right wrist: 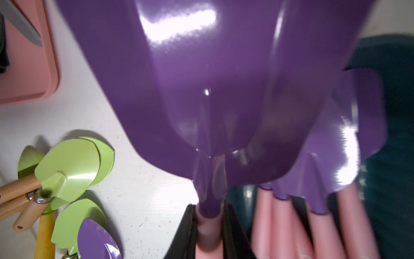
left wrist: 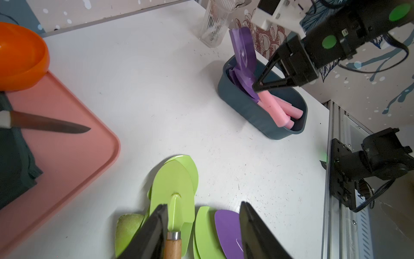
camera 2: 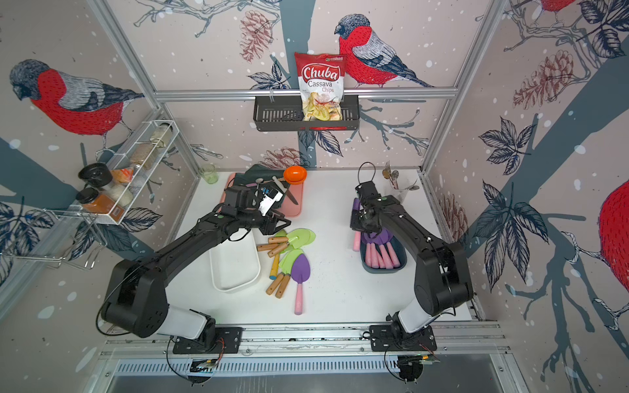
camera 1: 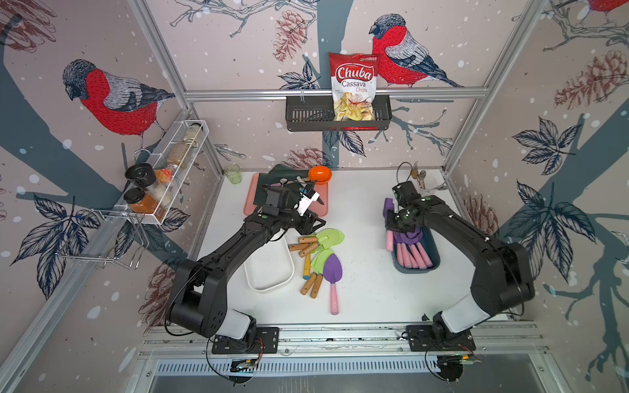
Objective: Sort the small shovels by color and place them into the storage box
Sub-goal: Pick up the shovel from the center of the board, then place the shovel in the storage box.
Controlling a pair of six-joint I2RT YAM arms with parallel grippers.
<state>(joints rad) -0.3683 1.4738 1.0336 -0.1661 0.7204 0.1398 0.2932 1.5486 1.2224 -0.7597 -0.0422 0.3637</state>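
Right jaws clamped on the pink handle of a purple shovel (right wrist: 212, 89), blade tilted up, at the blue box (left wrist: 246, 105) edge. Left jaws apart, empty, above green shovels (left wrist: 172, 186) on the table (camera 1: 367, 289). Both arms reach forward.

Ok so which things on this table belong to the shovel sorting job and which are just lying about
Belongs to the job: held purple shovel in the right gripper, loose purple shovel, green shovels, blue box of purple shovels, white box.
Just lying about: knife, orange bowl, pink tray, dark cloth, green cup, glass of spoons, chips bag, spice jars.
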